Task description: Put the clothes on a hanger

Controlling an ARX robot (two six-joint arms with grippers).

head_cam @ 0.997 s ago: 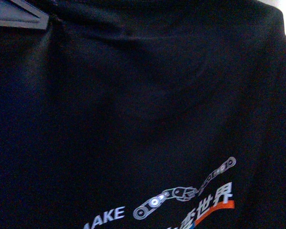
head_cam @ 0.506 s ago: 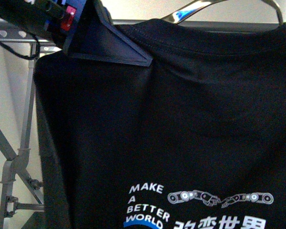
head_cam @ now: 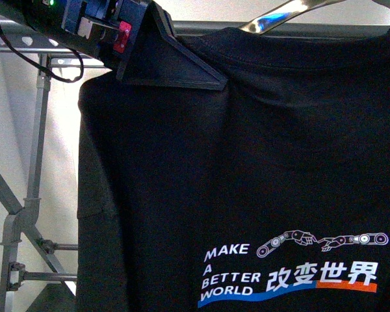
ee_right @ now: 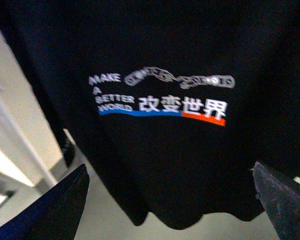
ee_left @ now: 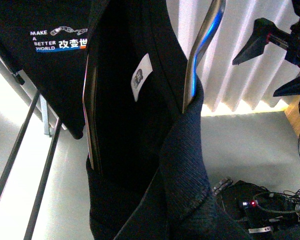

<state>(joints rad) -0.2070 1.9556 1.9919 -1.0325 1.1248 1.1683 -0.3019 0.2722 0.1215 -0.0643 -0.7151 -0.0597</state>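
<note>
Two dark fingers of the right gripper sit wide apart at the edges of its wrist view, released, with nothing between them. Just beyond them hangs the black T-shirt, its lower hem free and its white print with the blue and orange stripe facing the camera.

In the front view the shirt fills most of the picture, with the print low on it. The left gripper is up at the shirt's shoulder near the collar. One dark triangular finger lies against the cloth and the other is hidden, so I cannot tell whether the jaws are clenched on the fabric or loose.

A slim shiny hanger runs inside the neck opening, and the left wrist view shows it beside a white label.

Behind the shirt stands the grey rack, its punched top rail level with the shoulders and its braced legs at lower left. Whether the hanger's hook rests on that rail is not visible. Farthest off are a grey floor and a white ribbed wall.
</note>
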